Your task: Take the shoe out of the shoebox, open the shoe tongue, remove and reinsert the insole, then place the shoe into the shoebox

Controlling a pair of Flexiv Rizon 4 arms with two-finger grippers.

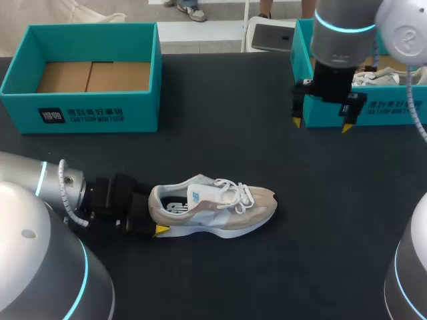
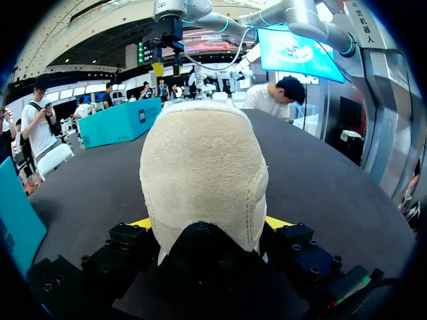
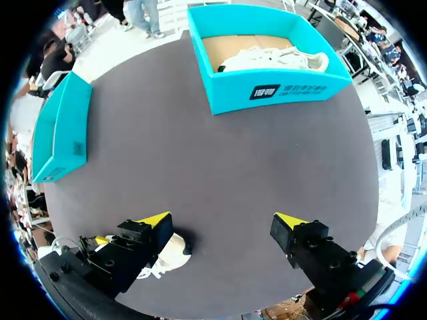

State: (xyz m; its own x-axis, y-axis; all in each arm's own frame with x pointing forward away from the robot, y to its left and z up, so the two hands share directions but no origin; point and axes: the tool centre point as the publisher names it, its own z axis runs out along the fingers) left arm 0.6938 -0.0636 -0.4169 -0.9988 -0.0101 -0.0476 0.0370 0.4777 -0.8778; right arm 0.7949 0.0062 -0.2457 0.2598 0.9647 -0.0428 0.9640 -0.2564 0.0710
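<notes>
- shoe (image 1: 213,207) stands on its sole on the table (image 1: 267,280), near the middle, toe to the right, outside both boxes.
- left gripper (image 1: 155,217) is clamped on the shoe's heel, one yellow tip at each side.
- right gripper (image 1: 321,124) has its fingers spread and holds nothing, just before the right box (image 1: 373,112).
- left box (image 1: 80,110) sits at far left, well apart from the shoe.

On the front wall of the teal shoebox (image 1: 100,115), at the upper left of the frame, a black logo patch (image 1: 51,115) and dark lettering (image 1: 97,115) are printed. The same print is borne by the second shoebox (image 1: 387,110) at the upper right. A blue emblem (image 1: 195,196) is carried on the tongue of the shoe (image 1: 220,212).
</notes>
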